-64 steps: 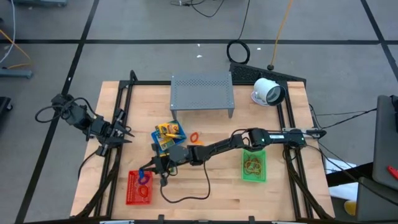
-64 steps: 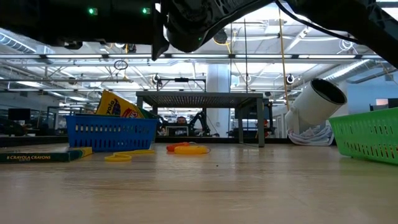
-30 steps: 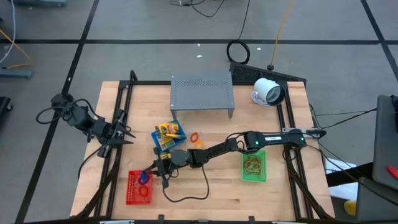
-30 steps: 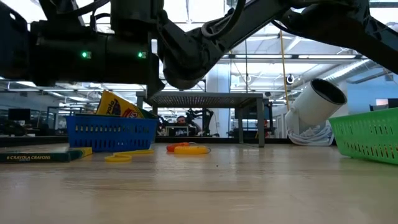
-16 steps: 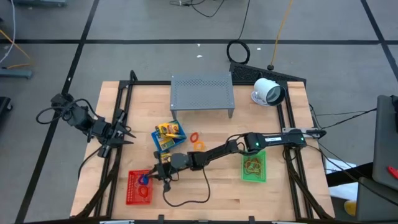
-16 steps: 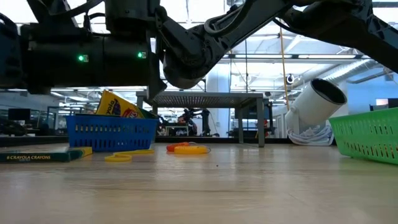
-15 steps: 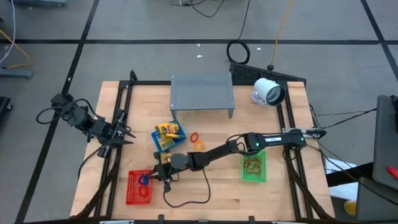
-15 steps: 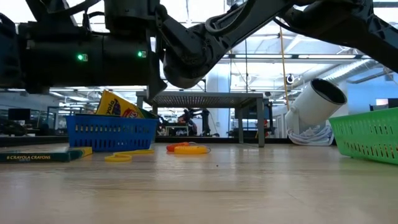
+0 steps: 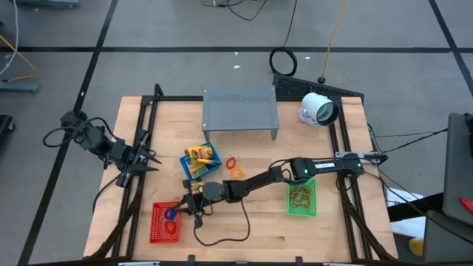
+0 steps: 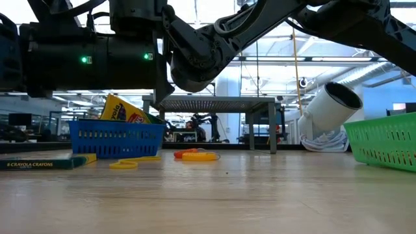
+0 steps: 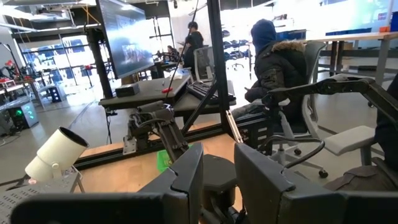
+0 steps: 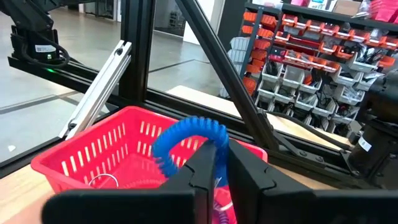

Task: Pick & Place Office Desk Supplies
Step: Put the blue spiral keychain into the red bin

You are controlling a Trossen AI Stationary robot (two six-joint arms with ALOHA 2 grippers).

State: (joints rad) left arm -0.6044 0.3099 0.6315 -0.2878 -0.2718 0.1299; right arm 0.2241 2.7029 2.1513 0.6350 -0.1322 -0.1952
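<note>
Right gripper (image 9: 179, 210) reaches across to the lower left of the high view, over the right-hand rim of the small red rectangular plastic basket (image 9: 157, 233). Its fingers (image 12: 205, 163) are nearly closed, pinching a blue rubber-band loop (image 12: 186, 134) above the basket's open top. The loop hangs clear of the basket walls, as far as the wrist view lets me judge. More bands lie on the red basket floor.

Left gripper (image 9: 150, 161) is parked at the left edge of the light wooden counter (image 9: 251, 222), over the black frame rail, fingers (image 11: 185, 180) a small gap apart, nothing between them.

Edges and room:
- red basket sits close to the counter's lower-left corner, beside the frame rail
- small blue rectangular plastic basket (image 9: 199, 162) holding a yellow crayon pack (image 10: 121, 110) is left of centre, just above the right gripper in the high view
- flat crayon pack (image 10: 44, 163) lies on the counter at far left of the low view
- orange rubber-band loop (image 9: 233, 162) just right of the blue basket
- small green rectangular plastic basket (image 9: 301, 198) at centre right, under the right arm, bands inside
- lower middle of the counter carries only a black cable (image 9: 222, 235)

Grey perforated metal stand (image 9: 240, 109) is at top centre, white round camera-like device (image 9: 318, 109) at upper right. Room beyond: grey floor, a seated person in a dark hooded jacket (image 11: 277, 59).
</note>
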